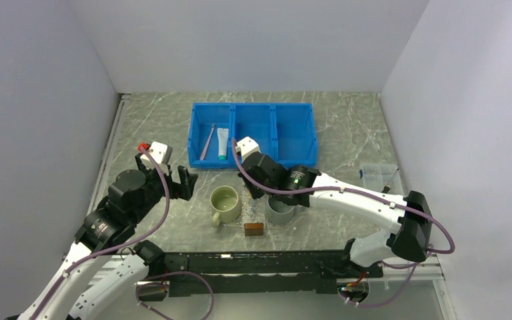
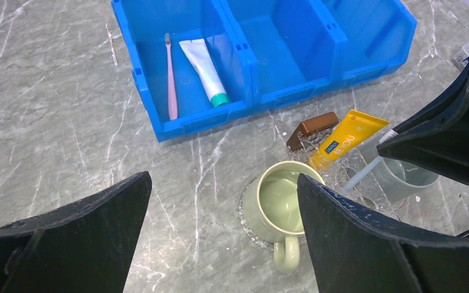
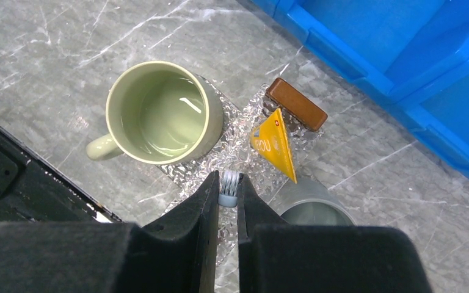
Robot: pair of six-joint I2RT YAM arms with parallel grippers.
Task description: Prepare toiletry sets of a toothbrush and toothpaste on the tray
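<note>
Surface: grey marbled tabletop (image 1: 153, 120), white walls around it, pretty cluttered in the middle.
Right gripper (image 3: 228, 183): pinched tight on the pale blue-white toothbrush (image 3: 229, 190), head end up at the fingertips and handle end aimed down at the clear glittery oval tray (image 3: 238, 146). Can't tell if the tip touches it.
Brush looks: thin stick, pale blue neck, whitish bristles.
Yellow-orange squeeze tube (image 3: 275, 143): standing on its cap on the tray, so I'd guess the brush goes beside it to finish set one.
Left gripper (image 2: 223, 183): fingers spread wide, holding nothing, hovering short of the blue three-compartment bin (image 2: 159, 131), probably waiting on set two.
Pink toothbrush (image 2: 171, 79) and white teal-capped tube (image 2: 204, 64): side by side in the bin's left compartment.
Clutter: green mug (image 3: 162, 113), grey cup (image 3: 308, 207) and brown block (image 3: 295, 104) crowd on and around the tray, so space is tight.
</note>
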